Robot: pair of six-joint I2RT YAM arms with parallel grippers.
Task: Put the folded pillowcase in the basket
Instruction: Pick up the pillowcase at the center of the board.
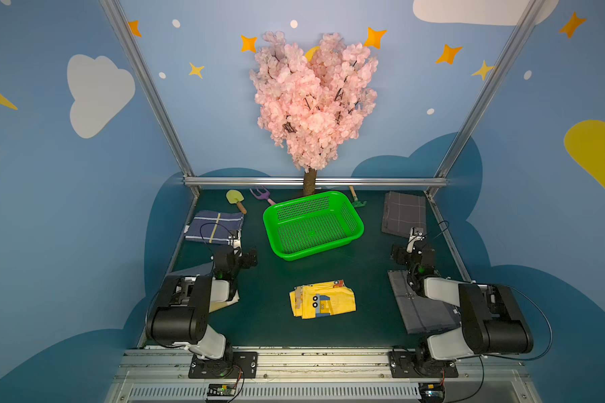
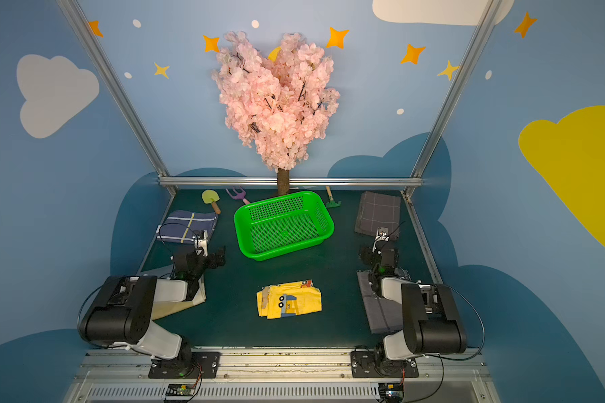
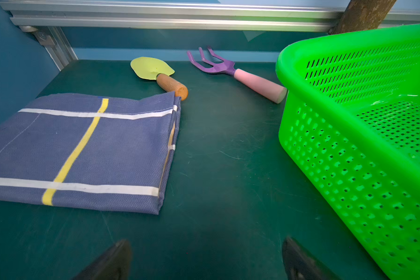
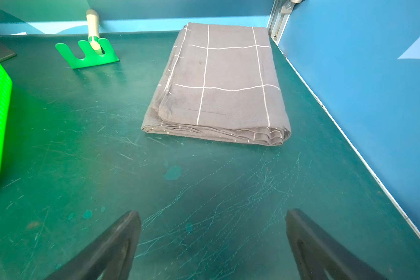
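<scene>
We see the folded yellow pillowcase point(image 1: 322, 301) lying apart from the green basket point(image 1: 304, 209); our left gripper point(image 3: 206, 244) and right gripper point(image 4: 212, 214) both have jaws spread, pinching nothing

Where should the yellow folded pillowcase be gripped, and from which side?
Probably at the left end of the yellow folded pillowcase, where the stacked layer edges show. Coming down from above and pinching through all layers there should keep the fold together. It lies flat on the table, so one jaw would have to slide under.
</scene>
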